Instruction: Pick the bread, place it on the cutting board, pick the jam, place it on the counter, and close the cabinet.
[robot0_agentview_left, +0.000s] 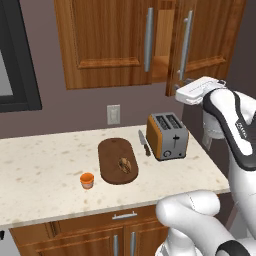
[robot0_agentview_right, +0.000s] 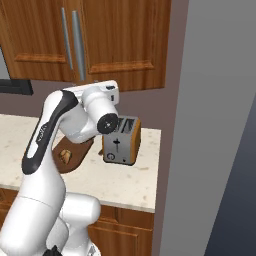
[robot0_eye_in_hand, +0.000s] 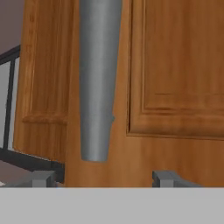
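Left base view: the bread (robot0_agentview_left: 124, 164) lies on the cutting board (robot0_agentview_left: 111, 150), and the jam (robot0_agentview_left: 87, 180) stands on the counter (robot0_agentview_left: 40, 170), just left of the board. A toaster (robot0_agentview_left: 167, 135) and a knife (robot0_agentview_left: 144, 143) sit to the right of the board. The cabinet (robot0_agentview_left: 107, 40) has its right door (robot0_agentview_left: 202, 42) swung partly out, with a gap of open interior showing between the two doors. My hand is raised at the lower edge of that door. I judge the two placing steps complete and the closing step in hand.

Right base view: my arm reaches up under the cabinet, the hand just below the door's silver handle (robot0_agentview_right: 78, 45). The toaster stands behind the forearm, and the board with the bread shows past the elbow.

Hand view: the door panel and its handle (robot0_eye_in_hand: 98, 78) are very close ahead. My gripper (robot0_eye_in_hand: 103, 178) shows two fingertips (robot0_eye_in_hand: 164, 178) standing apart, moderately wide, holding nothing.

Next move, as I judge it: press against the door face and push it until it sits flush with the left door. The push should land on the panel, not slide off along the handle.
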